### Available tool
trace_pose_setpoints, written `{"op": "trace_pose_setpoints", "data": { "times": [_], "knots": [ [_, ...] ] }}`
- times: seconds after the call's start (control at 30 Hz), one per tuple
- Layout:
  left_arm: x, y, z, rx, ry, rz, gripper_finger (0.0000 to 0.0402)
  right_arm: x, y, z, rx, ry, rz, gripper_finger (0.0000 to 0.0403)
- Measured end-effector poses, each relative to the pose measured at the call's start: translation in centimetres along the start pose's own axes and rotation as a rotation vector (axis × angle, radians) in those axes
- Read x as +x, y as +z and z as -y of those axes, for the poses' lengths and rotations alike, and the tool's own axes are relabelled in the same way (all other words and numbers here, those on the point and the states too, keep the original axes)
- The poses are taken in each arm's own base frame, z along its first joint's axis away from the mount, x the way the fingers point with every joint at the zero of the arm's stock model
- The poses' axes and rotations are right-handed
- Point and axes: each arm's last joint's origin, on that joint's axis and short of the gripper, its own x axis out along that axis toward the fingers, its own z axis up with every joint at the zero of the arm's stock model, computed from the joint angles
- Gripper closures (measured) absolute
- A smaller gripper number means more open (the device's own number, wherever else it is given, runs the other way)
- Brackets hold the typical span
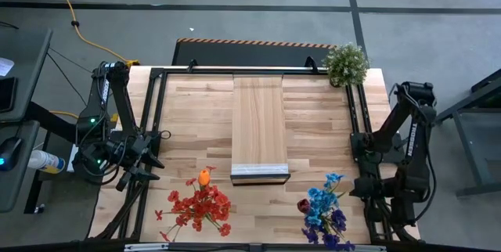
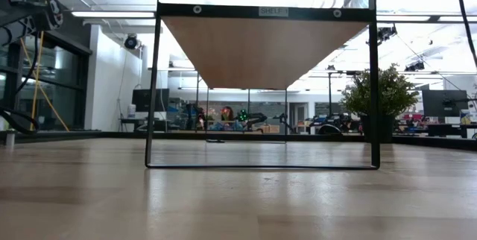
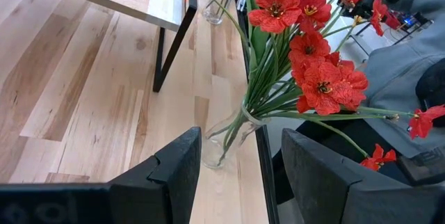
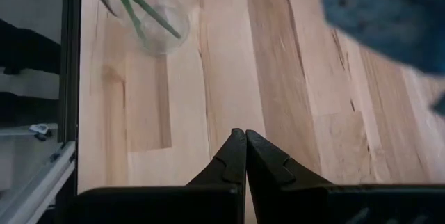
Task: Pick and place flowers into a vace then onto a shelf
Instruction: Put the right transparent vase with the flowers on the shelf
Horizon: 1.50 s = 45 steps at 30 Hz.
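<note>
Red flowers (image 3: pixel 306 50) with one orange head (image 1: pixel 203 178) stand in a clear glass vase (image 3: pixel 229 137) near the table's front edge, left of centre. My left gripper (image 3: pixel 240 175) is open, a little short of that vase, and touches nothing. Blue and purple flowers (image 1: pixel 325 209) stand near the front right; their glass vase (image 4: pixel 149 15) with green stems shows in the right wrist view. My right gripper (image 4: pixel 245 156) is shut above bare table beside that vase. The shelf (image 1: pixel 260 131) stands mid-table on a black frame (image 2: pixel 261 167).
A bushy potted plant (image 1: pixel 344 64) sits at the table's far right corner. Black rails (image 1: pixel 153 111) run along the table's left and right sides. A person's grey sleeve (image 3: pixel 407 64) shows beyond the table's front edge. Bare wood lies between the two bunches.
</note>
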Motion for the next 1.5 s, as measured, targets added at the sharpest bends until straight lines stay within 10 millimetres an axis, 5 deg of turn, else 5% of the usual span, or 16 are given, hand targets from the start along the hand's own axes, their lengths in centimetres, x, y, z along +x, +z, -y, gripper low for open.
{"op": "trace_pose_setpoints", "data": {
  "times": [0.97,1.5],
  "knots": [
    [0.0,0.0,0.0,0.000,0.000,0.000,0.0169,-1.0,0.5,0.6,-0.196,-0.003,0.206,0.0403],
    [0.0,0.0,0.0,0.000,0.000,0.001,0.0169,-4.5,2.3,5.1,-0.230,0.042,0.267,0.0403]
  ]
}}
